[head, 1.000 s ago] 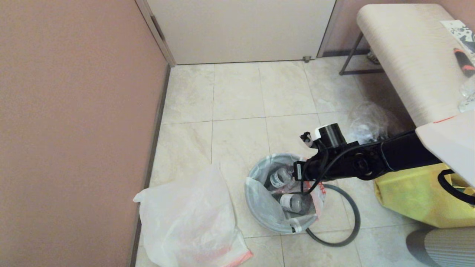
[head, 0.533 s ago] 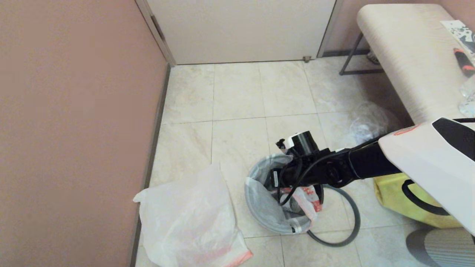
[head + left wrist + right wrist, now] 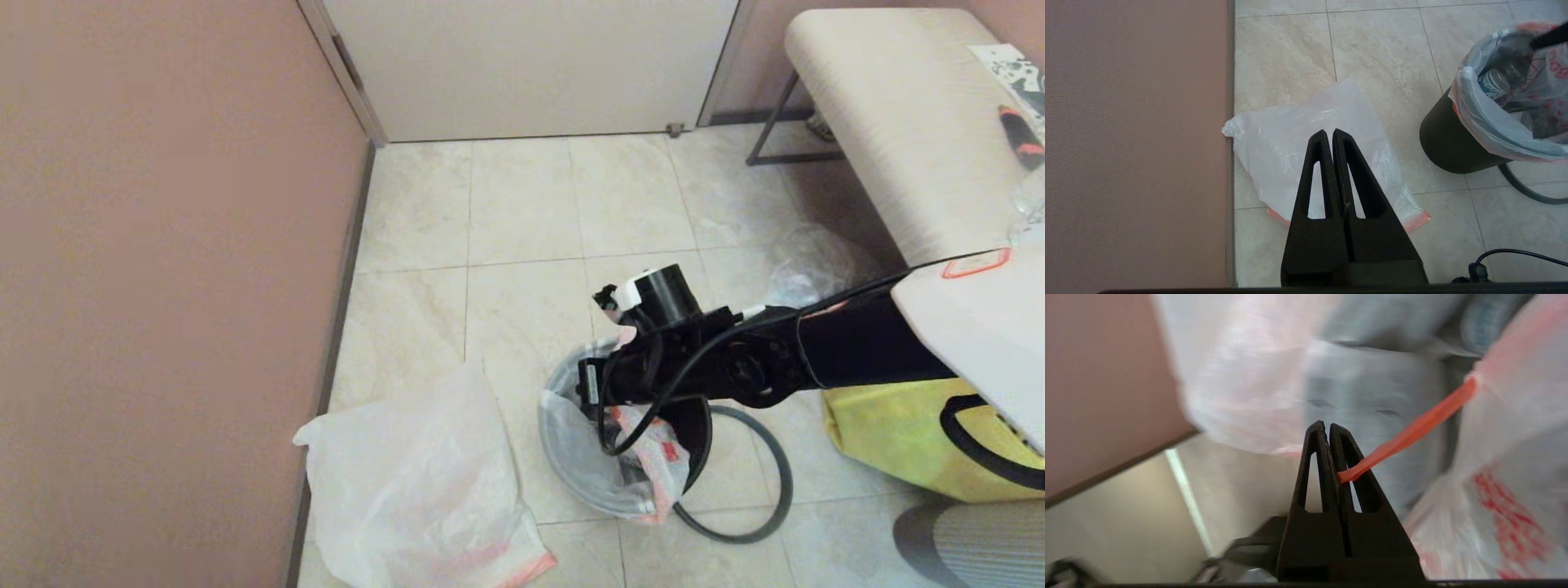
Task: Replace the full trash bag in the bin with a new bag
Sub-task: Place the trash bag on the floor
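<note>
The black bin (image 3: 695,426) stands on the tiled floor with the full trash bag (image 3: 653,457) in it, white with red print and bottles inside. My right gripper (image 3: 1327,426) is over the bin's mouth and shut on the bag's orange handle loop (image 3: 1412,430), which runs taut from the jaws. The grey hoop (image 3: 777,482) lies on the floor against the bin. The new bag (image 3: 416,490), milky white with a pink-orange edge, lies flat by the wall. My left gripper (image 3: 1329,133) hangs shut and empty above the new bag (image 3: 1298,139), left of the bin (image 3: 1449,141).
A yellow tote (image 3: 898,433) sits on the floor right of the bin, and a clear bag (image 3: 808,269) lies beyond it under a padded bench (image 3: 898,122). The pink wall (image 3: 163,245) runs along the left and a door (image 3: 531,65) closes the far end.
My right arm has swung left across the bin and risen slightly. It drew the printed side of the full bag up and inward, baring the bin's black inner wall.
</note>
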`<state>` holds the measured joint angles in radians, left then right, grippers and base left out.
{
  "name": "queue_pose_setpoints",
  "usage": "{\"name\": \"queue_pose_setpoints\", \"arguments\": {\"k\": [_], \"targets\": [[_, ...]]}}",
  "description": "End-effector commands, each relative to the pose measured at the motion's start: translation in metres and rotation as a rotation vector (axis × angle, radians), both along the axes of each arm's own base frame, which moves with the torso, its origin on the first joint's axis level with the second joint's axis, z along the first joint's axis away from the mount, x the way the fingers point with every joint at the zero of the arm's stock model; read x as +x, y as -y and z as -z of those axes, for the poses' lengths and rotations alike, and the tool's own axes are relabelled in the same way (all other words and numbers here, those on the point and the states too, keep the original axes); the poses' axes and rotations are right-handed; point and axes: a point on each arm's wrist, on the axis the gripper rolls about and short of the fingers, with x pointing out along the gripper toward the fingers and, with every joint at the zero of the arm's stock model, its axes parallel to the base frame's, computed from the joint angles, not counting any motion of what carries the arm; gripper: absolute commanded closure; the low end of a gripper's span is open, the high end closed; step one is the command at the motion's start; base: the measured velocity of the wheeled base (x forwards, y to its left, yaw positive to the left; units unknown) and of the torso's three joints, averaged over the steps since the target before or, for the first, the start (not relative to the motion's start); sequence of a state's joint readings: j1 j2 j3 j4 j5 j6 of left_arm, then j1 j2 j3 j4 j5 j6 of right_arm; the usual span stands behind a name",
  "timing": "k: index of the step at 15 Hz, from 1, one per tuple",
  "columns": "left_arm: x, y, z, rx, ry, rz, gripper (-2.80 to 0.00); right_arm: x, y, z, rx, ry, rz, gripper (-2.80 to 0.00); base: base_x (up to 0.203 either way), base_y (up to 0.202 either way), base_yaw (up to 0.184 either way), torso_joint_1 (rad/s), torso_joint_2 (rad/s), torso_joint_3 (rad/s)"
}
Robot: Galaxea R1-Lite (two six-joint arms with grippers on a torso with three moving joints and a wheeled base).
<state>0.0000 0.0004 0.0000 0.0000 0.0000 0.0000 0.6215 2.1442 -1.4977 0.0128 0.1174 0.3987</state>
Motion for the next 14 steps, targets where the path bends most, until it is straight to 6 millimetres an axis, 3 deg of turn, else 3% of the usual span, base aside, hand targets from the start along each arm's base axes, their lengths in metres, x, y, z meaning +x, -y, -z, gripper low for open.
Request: {"name": "queue_pose_setpoints", "arguments": {"k": [1, 5, 9, 14], "targets": [[0.000, 0.000, 0.000, 0.000, 0.000, 0.000, 0.00, -0.013, -0.005, -0.021, 0.035, 0.035, -0.027, 0.00, 0.000, 0.000, 0.000, 0.000, 0.00, 0.000], [0.000, 0.000, 0.000, 0.000, 0.000, 0.000, 0.00, -0.036, -0.006, -0.060, 0.094, 0.105, -0.053, 0.00, 0.000, 0.000, 0.000, 0.000, 0.00, 0.000], [0.000, 0.000, 0.000, 0.000, 0.000, 0.001, 0.00, -0.063, 0.015, -0.125, 0.155, 0.234, -0.026, 0.00, 0.000, 0.000, 0.000, 0.000, 0.00, 0.000], [0.000, 0.000, 0.000, 0.000, 0.000, 0.000, 0.00, -0.120, 0.033, -0.210, 0.230, 0.381, -0.038, 0.00, 0.000, 0.000, 0.000, 0.000, 0.00, 0.000]]}}
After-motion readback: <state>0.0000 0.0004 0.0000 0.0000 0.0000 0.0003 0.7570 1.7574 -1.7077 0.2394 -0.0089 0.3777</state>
